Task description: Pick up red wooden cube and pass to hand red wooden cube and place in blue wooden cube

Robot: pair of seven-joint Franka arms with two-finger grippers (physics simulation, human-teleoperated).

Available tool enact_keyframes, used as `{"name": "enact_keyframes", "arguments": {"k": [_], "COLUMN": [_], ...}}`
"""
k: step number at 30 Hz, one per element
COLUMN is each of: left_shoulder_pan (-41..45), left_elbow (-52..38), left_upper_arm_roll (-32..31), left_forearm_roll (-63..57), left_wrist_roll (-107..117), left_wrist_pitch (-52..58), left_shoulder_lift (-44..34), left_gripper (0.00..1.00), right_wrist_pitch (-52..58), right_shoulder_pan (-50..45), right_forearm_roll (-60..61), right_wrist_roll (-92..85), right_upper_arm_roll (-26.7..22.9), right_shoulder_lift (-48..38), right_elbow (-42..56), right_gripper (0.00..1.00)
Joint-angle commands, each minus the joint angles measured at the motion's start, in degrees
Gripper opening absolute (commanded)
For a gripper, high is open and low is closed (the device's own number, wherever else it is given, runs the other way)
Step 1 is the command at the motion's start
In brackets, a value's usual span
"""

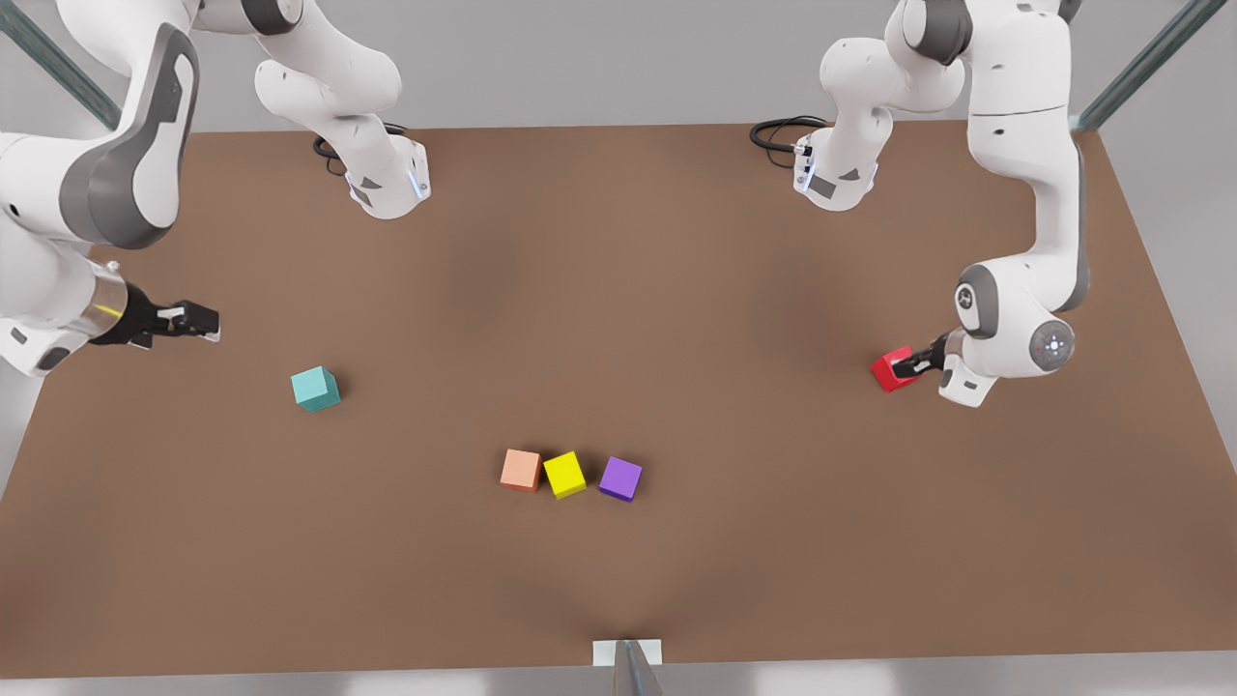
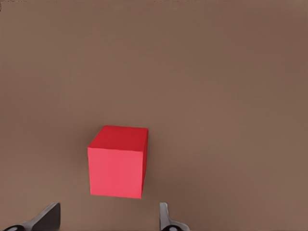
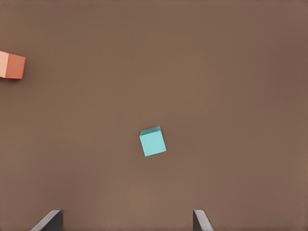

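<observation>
The red wooden cube [image 1: 889, 370] [image 2: 118, 163] rests on the brown table at the front view's right. My left gripper [image 1: 913, 365] [image 2: 107, 221] is low at the cube, open, its fingertips [image 2: 48, 219] spread wider than the cube and apart from its sides. The blue wooden cube [image 1: 315, 389] [image 3: 153, 142], teal in colour, sits at the front view's left. Above the table and up-left of that cube in the front view, my right gripper [image 1: 198, 321] [image 3: 127, 224] hangs open with nothing between its fingers.
A salmon-orange cube [image 1: 521, 470] [image 3: 10, 65], a yellow cube [image 1: 564, 475] and a purple cube [image 1: 619, 478] stand in a row near the table's front middle. A small white bracket [image 1: 628, 652] sits on the front edge. Both arm bases stand at the far edge.
</observation>
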State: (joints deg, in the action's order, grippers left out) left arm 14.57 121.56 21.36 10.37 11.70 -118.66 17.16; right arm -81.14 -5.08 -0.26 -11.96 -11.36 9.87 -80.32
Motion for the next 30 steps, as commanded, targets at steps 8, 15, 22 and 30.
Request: {"name": "enact_keyframes", "arguments": {"k": [8,15,22,30], "left_shoulder_pan": [-0.15,-0.15,0.02,0.81], "left_elbow": [4.83,5.01,5.01,5.97], "left_upper_arm_roll": [0.35,0.26,-0.09,-0.18], "left_forearm_roll": [0.88,3.07,4.39,5.01], "left_wrist_roll": [5.26,5.26,5.26,1.48], "left_wrist_pitch": [-13.88,-14.76,-16.61,-16.25], "left_shoulder_lift": [2.17,4.72,7.36,7.62], "left_gripper": [1.0,1.0,1.0,1.0], "right_wrist_pitch": [0.19,0.19,0.1,0.54], "right_shoulder_pan": [0.07,-0.28,-0.46,0.15], "right_forearm_roll": [-0.09,0.0,0.09,0.88], "right_wrist_roll": [1.85,1.85,1.59,1.5], "right_upper_arm_roll": [-0.07,0.11,0.2,0.02], "right_shoulder_lift": [0.15,0.94,1.29,1.38], "right_elbow": [0.16,0.16,0.25,1.3], "right_gripper": [1.0,1.0,1.0,1.0]}}
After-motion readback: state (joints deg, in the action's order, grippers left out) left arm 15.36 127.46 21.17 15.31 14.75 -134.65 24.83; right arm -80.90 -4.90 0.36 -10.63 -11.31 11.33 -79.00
